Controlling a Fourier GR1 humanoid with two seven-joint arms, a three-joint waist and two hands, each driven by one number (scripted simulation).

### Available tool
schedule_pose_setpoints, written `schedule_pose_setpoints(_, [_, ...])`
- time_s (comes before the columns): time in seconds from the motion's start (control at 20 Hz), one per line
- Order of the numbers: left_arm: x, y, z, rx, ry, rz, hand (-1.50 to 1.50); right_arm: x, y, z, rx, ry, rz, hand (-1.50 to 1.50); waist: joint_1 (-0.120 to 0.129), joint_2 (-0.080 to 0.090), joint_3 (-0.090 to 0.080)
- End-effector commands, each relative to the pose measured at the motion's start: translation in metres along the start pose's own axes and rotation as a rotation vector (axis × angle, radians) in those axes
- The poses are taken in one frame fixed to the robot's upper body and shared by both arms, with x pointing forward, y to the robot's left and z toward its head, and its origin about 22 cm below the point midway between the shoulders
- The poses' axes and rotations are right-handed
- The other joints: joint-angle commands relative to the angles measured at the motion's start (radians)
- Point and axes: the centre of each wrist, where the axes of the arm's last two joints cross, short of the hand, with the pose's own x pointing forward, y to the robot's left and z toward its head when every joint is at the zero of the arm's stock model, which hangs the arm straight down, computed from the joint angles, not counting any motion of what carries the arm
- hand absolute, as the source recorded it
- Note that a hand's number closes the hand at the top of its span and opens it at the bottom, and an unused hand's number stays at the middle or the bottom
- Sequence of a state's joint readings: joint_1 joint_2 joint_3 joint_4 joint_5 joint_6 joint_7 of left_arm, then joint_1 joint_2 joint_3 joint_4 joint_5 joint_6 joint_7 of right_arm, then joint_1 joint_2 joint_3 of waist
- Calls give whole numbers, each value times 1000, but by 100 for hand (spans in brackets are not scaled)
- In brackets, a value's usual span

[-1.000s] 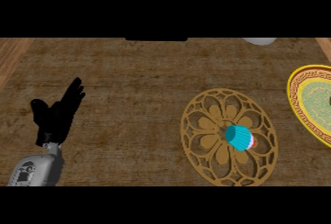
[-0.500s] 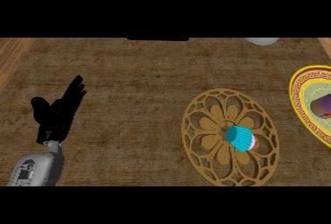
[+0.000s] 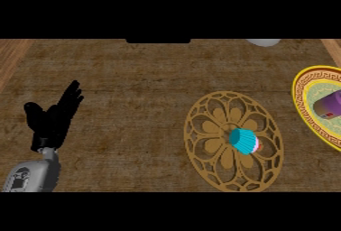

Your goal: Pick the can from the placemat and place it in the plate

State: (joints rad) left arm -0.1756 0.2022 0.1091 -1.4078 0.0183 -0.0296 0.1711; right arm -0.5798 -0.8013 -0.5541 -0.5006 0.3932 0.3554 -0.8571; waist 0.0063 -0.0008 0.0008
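Teal cupcake (image 3: pixel 244 140) sat untouched on the placemat (image 3: pixel 233 140); left hand (image 3: pixel 54 118) rested open, empty.

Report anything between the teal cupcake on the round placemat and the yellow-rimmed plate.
Nothing stands between the teal ribbed cupcake and the yellow-rimmed round plate, only bare brown counter. A purple object shows on the plate, at the view's right edge.

Purple can (image 3: pixel 328 104) lies on its side in the yellow-rimmed plate (image 3: pixel 301 113) at right edge, partly cut off. Gold floral-cutout placemat (image 3: pixel 216 135) sits just left of the plate.
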Motion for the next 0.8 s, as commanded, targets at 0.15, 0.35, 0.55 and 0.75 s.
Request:
schedule_pose_setpoints(0.15, [3,-1,2,12,5,8,0,-6,-25,20,94,118,-357,-150,-7,-1,0])
schedule_pose_setpoints(0.35, [-1,-3,6,4,-9,2,0,-3,-34,20,141,166,-449,-150,-2,0,0])
schedule_pose_setpoints(0.55, [7,-8,-3,7,1,6,0,3,-56,32,114,92,-448,-150,-2,7,3])
schedule_pose_setpoints(0.75, [-8,-9,2,-3,-5,-10,0,0,-57,39,86,106,-436,-150,7,9,3])
